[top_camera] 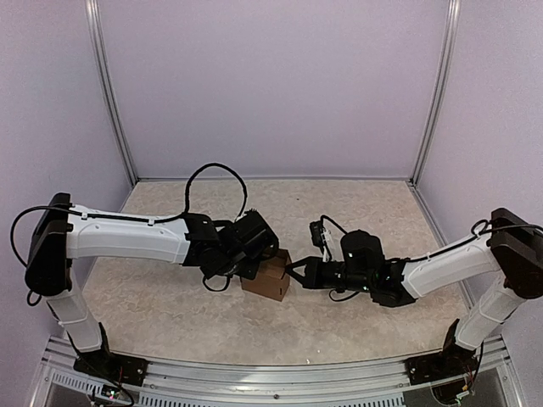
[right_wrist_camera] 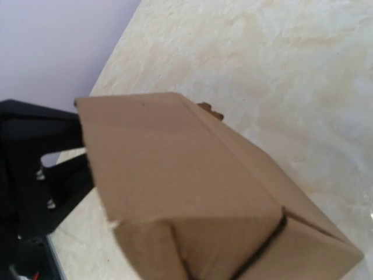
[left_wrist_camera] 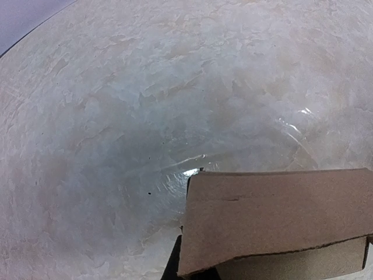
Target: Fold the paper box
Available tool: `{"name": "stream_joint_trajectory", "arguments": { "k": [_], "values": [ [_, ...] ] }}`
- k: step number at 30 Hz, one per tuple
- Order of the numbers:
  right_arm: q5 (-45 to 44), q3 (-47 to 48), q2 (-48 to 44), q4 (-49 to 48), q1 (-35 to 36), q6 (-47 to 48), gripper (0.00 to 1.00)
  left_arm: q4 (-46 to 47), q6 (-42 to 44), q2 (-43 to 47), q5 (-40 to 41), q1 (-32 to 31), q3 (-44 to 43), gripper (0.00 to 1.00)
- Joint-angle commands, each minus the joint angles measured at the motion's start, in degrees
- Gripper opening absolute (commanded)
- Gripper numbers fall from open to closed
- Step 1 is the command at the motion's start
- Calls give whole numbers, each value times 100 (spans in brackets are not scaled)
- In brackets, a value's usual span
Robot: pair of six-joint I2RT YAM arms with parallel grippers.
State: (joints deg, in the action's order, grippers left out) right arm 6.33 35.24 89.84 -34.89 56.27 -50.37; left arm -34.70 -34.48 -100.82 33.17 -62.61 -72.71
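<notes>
The paper box (top_camera: 268,285) is a small brown cardboard cube standing on the table between my two arms. My left gripper (top_camera: 252,270) is at the box's upper left edge, with its jaws on either side of that edge. In the left wrist view the box (left_wrist_camera: 280,213) fills the lower right, and a dark finger (left_wrist_camera: 172,266) shows just under its flap. My right gripper (top_camera: 293,271) touches the box's right side. In the right wrist view the box (right_wrist_camera: 186,192) fills the lower middle and hides my own fingers. The left gripper's black body (right_wrist_camera: 41,175) shows at its far edge.
The beige marbled tabletop (top_camera: 356,220) lies all around the box. Purple walls with metal corner posts (top_camera: 110,93) close off the back and sides. A metal rail (top_camera: 271,377) runs along the near edge between the arm bases.
</notes>
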Motion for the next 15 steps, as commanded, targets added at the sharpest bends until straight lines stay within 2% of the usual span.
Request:
{"name": "stream_joint_trajectory", "arguments": {
  "k": [1, 8, 12, 15],
  "values": [
    [-142, -210, 154, 547, 194, 246, 0, 21, -76, -210, -214, -74, -135, 0],
    [-394, -59, 340, 822, 387, 383, 1, -27, -133, -213, -231, -79, -182, 0],
    [-560, 81, 85, 1198, 400, 557, 18, -77, -183, -219, -230, -85, -181, 0],
    [-743, 177, -208, 1513, 403, 735, 25, -96, -212, -211, -219, -98, -170, 0]
  ]
}}
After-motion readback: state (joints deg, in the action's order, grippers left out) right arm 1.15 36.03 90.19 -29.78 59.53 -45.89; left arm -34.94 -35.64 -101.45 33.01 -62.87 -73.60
